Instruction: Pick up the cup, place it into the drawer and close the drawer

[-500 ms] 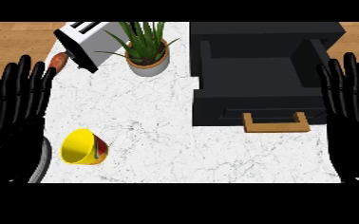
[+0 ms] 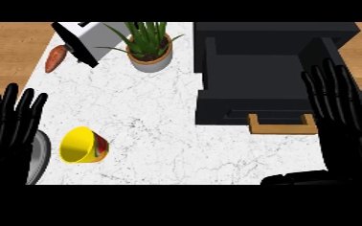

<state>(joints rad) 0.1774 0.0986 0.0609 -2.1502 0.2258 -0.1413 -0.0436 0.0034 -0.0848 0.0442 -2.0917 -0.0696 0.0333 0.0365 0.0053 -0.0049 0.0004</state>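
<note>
Judging progress from my station, I count 0 of the 3 steps done: the cup is not picked up, nothing lies in the drawer, and the drawer stands open.

My left hand (image 2: 17,124) rests at the view's left edge, its fingers (image 2: 27,106) straight, slightly apart and pointing up, holding nothing. The yellow cup (image 2: 83,146) stands upright on the white marble counter (image 2: 163,124), mouth facing up. It sits just right of those fingers and below their tips, apart from them as far as I can see.

My right hand (image 2: 338,105) rests at the right edge, its fingers (image 2: 326,84) straight and spread, clamped on nothing. The black drawer (image 2: 258,74) lies to the left of these fingers, its bare inside showing. Its wooden handle (image 2: 283,124) is just beside them, lower down. I cannot tell whether the fingers touch the drawer's side or only overlap it in view.

What is left, as I read it, is to curl a hand round the cup, carry it to the open drawer, let go inside, then push the handle end shut. The cup is near the left fingers and well apart from the right ones, so the carry would cross most of the counter.

Beyond the left fingertips stand a toaster (image 2: 79,40), a carrot (image 2: 55,59) and a potted plant (image 2: 150,45), none on that path. A grey plate (image 2: 41,158) shows its rim below the left fingers.
</note>
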